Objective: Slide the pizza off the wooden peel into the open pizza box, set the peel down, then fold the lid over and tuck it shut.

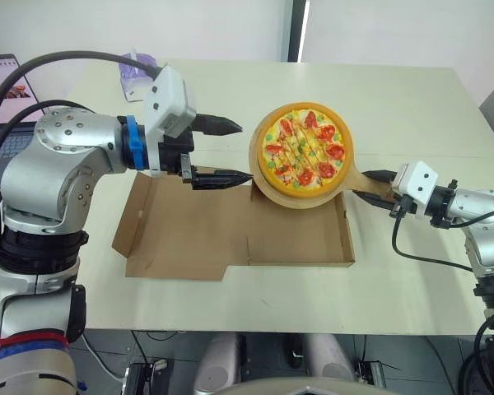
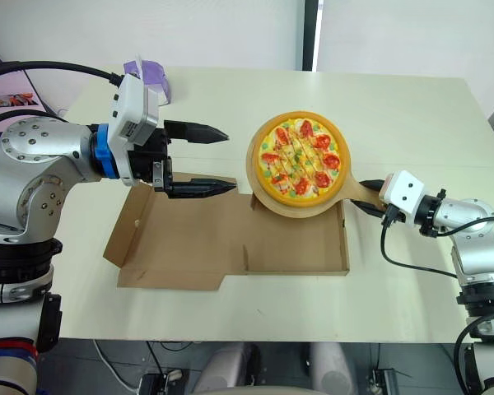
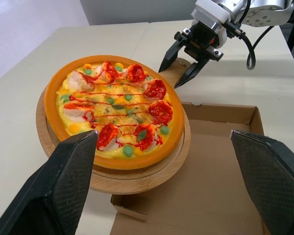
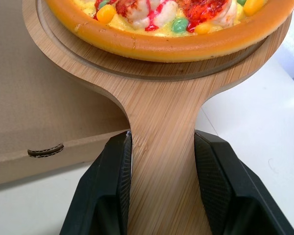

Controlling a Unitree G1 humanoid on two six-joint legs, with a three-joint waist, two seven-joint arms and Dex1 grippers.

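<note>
Plainly little of the task is done: the pizza [image 1: 304, 151] sits whole on the round head of the wooden peel [image 1: 356, 178], and the peel hangs over the far edge of the pizza box [image 1: 296, 243], partly above the tray and partly above the table [image 1: 395, 90] behind it. The right gripper [image 1: 362, 184] is clamped on the peel's handle, one black finger against each side edge. The left gripper [image 1: 244, 151] is spread wide and holds nothing; it hovers just beside the pizza's left rim, above the seam where the lid [image 1: 189, 239] meets the tray. Everything is left to do — sliding the pizza off, setting the peel down, folding the lid and tucking it. The tray floor is bare cardboard with low upright walls on its right and near sides, so the pizza should have room to land, though the peel head looks about as wide as the tray and I judge the walls leave little slack. The lid lies flat to the left with its flaps spread, free to swing. Open table to the right and beyond the box could take the peel; a purple object [image 1: 136, 70] and a laptop [image 1: 4, 123] sit well apart at the far left.
</note>
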